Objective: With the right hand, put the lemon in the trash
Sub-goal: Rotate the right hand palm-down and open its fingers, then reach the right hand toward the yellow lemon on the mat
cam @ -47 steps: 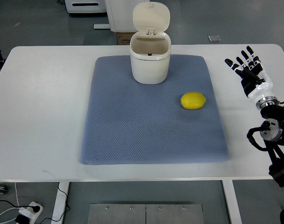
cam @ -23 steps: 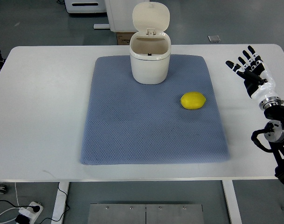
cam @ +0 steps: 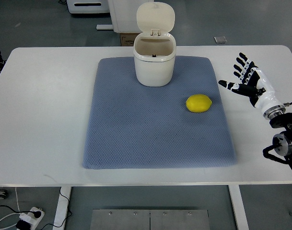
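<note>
- Since a moment ago my right hand [cam: 250, 86] has swung in from the desk's right edge toward the mat, the palm turning so my fingers [cam: 240, 63] now point more to the left; nothing else has shifted
- My fingers are spread wide and hold nothing, hanging over the bare desk [cam: 45, 110] just past the right edge of the blue mat [cam: 136, 134]
- The lemon [cam: 199, 103] lies on the mat, to the left of my fingertips and a little nearer the robot, apart from them
- The trash bin [cam: 154, 60] stands farther left and beyond the lemon, its lid tipped up and its mouth open
- To do this reach well, I judge I should keep the spread, come down over the lemon from above and close around its middle, since a round fruit may roll off if nudged from one side
- My left hand is out of sight
</note>
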You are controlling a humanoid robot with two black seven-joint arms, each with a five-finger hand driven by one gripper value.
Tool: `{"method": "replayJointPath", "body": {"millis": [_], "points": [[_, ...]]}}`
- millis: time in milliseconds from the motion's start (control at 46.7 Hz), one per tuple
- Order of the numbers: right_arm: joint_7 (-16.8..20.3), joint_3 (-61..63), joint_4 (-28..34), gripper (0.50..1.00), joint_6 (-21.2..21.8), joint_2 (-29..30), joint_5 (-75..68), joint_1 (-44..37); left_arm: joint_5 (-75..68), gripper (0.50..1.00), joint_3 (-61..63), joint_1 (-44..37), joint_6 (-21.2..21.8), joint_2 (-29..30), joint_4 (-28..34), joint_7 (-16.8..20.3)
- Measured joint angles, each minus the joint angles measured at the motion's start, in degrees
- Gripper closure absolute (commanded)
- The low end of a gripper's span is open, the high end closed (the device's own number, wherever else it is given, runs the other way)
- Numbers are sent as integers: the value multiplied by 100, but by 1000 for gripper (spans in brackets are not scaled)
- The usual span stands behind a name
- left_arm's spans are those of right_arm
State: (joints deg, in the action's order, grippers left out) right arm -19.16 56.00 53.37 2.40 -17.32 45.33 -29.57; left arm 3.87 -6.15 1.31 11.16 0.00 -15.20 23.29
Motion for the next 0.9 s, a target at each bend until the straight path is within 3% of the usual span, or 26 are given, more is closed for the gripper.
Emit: {"method": "replayJointPath", "body": {"millis": [621, 899], "points": [[-102, -128, -48, 502, -4, -52, -68, -82, 0, 500, 0, 0, 0, 0, 0, 0], [-830, -1275, -45, 509, -10, -609, -103, -123, 0, 500, 0, 1, 0, 0, 0, 0]]}}
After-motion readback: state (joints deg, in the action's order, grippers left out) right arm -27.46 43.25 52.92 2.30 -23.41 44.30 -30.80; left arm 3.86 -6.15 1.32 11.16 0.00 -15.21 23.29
